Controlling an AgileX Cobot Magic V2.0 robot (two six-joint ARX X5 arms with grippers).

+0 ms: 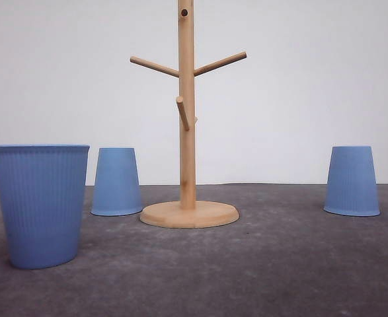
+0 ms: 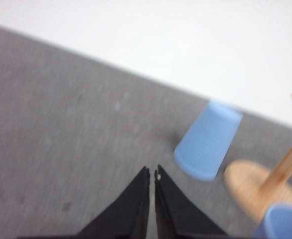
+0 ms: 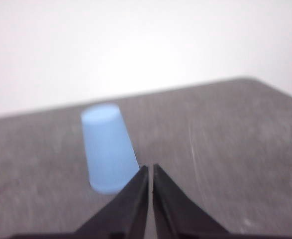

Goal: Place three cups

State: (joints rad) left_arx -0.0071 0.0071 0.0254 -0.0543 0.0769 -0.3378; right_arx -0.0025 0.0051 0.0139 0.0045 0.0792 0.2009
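The left gripper [image 2: 152, 172] has its jaws together and empty; an upside-down light-blue cup [image 2: 207, 141] stands on the grey table [image 2: 61, 124] a little beyond the tips, beside the wooden peg stand [image 2: 265, 181]. The right gripper [image 3: 150, 168] is likewise closed on nothing, with another inverted cup [image 3: 107, 149] just past its tips. In the front view, the third cup [image 1: 41, 203] stands upright, nearest the camera, on the left.
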